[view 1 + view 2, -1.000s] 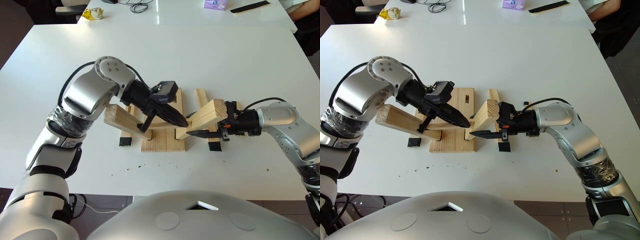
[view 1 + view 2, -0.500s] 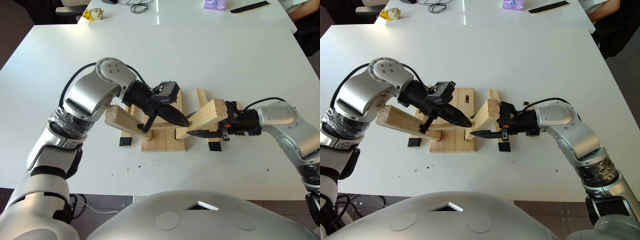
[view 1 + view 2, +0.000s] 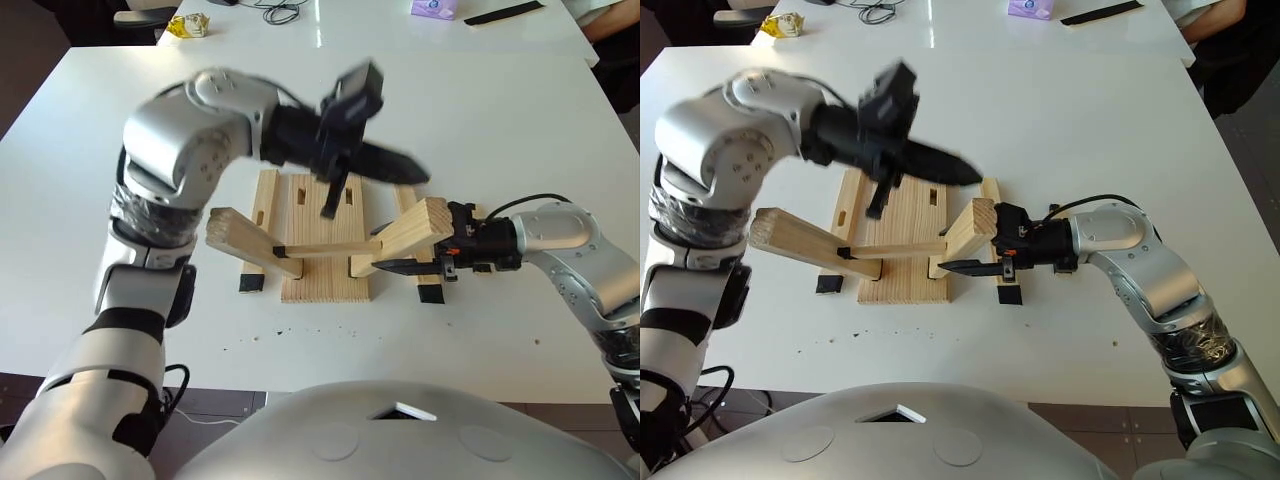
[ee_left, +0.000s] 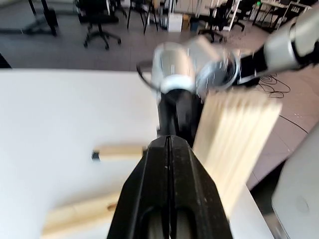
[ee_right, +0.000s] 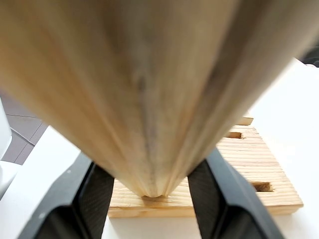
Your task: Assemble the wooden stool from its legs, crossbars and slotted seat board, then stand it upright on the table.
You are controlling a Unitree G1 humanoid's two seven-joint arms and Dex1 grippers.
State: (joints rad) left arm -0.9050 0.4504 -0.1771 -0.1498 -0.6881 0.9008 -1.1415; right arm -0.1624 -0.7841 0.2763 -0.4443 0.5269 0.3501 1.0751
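Two chunky pale-wood legs joined by a thin wooden crossbar make up a half-built frame, which sits over the flat slotted seat board on the white table. I judge this to be the frame-joining step, well short of a standing stool.

My right gripper is clamped on the right-hand leg block, one black finger on either side of its lower end, with the leg tilted up off the board. The left-hand leg block leans at the crossbar's other end with nothing holding it. My left gripper hangs above the board with its fingers pressed together and nothing between them.

Next, I think the left arm has to come down and steady that free leg, so the crossbar can be pressed home without the joint pulling apart.

Two more light wooden bars lie along the board's sides, one on the left and one on the right. Small black coverings wrap the bars' ends near the legs. The right bar is just under my right wrist, so it could get swept. A yellow wrapper sits well clear on the far table.
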